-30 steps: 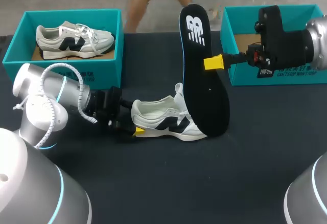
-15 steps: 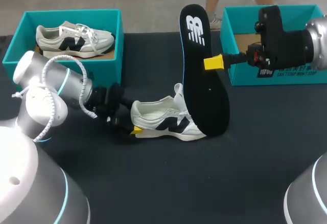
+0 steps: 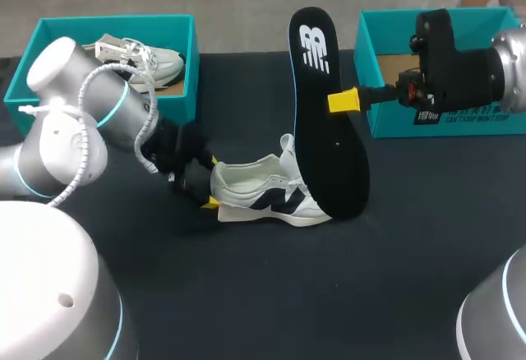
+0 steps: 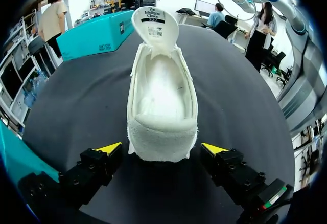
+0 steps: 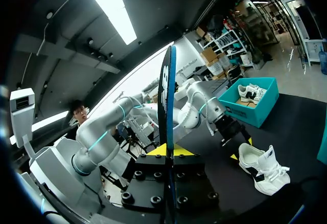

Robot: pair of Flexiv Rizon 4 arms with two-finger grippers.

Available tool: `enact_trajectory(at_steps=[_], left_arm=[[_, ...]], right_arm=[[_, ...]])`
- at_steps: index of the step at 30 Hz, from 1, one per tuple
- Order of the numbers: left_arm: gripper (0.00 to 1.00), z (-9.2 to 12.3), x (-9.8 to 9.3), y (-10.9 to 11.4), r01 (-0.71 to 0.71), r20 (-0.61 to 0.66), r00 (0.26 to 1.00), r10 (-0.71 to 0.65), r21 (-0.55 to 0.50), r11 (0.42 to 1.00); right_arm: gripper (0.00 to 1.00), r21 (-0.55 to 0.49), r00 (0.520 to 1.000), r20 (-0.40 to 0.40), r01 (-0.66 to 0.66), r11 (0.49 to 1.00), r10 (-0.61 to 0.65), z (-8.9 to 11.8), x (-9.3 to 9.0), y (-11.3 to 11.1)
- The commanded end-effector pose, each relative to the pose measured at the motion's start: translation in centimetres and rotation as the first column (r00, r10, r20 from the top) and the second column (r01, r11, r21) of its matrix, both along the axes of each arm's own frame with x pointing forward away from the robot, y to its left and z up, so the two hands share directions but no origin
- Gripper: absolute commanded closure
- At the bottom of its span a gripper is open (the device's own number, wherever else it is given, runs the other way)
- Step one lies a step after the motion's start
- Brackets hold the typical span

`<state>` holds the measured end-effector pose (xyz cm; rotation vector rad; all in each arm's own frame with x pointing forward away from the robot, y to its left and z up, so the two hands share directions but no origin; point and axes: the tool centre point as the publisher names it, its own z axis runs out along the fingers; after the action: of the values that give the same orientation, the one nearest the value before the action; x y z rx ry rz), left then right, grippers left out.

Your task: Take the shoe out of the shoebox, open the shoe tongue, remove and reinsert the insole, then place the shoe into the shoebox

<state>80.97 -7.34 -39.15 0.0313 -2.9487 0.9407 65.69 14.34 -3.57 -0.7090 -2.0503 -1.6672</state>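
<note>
A white shoe [image 3: 267, 191] with a black logo lies on its sole mid-table, toe to the right. In the left wrist view the shoe [image 4: 162, 96] has its tongue [image 4: 155, 24] folded up and its inside bare. My left gripper [image 3: 209, 189] is open at the heel, a yellow fingertip [image 4: 110, 148] on either side, neither touching. My right gripper [image 3: 343, 99] is shut on the black insole [image 3: 325, 113], which is held upright high above the table. The right wrist view shows the insole [image 5: 166, 96] edge-on between that gripper's [image 5: 167, 152] fingers.
A teal shoebox [image 3: 177, 109] at the back left holds a second shoe [image 3: 156, 60], partly hidden by my left arm. Another teal shoebox [image 3: 394, 126] stands open at the back right, behind my right arm. The table is dark cloth.
My left arm's elbow has swung up and back across the left shoebox, while its gripper stays at the shoe's heel, turned a little. The right arm and insole have not moved.
</note>
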Motion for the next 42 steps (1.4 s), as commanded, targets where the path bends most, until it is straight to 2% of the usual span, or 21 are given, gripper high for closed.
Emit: enact_trajectory(at_steps=[1, 6, 21, 29, 42], left_arm=[[0.0, 1.5, 0.2, -0.1, 0.038, -0.015, 0.999, -0.036, 0.216, 0.976], [0.0, 2.6, 0.1, -0.4, 0.053, -0.013, 0.999, -0.051, 0.251, 0.967], [0.0, 2.6, 0.1, -0.4, 0.053, -0.013, 0.999, -0.051, 0.251, 0.967], [0.0, 3.5, -0.1, -1.3, 0.059, -0.034, 0.998, -0.049, 0.408, 0.911], [0.0, 4.0, 0.0, -1.5, 0.04, -0.013, 0.999, -0.039, 0.511, 0.859]], right_arm=[[1.0, -0.002, 1.0, -0.001, -0.001, 1.0, 0.001, -0.1, 0.1, 0.1], [1.0, -0.002, 1.0, -0.001, -0.001, 1.0, 0.001, -0.1, 0.1, 0.1], [1.0, -0.002, 1.0, -0.001, -0.001, 1.0, 0.001, -0.1, 0.1, 0.1], [1.0, -0.002, 1.0, -0.001, -0.001, 1.0, 0.001, -0.1, 0.1, 0.1], [1.0, -0.002, 1.0, -0.001, -0.001, 1.0, 0.001, -0.1, 0.1, 0.1]])
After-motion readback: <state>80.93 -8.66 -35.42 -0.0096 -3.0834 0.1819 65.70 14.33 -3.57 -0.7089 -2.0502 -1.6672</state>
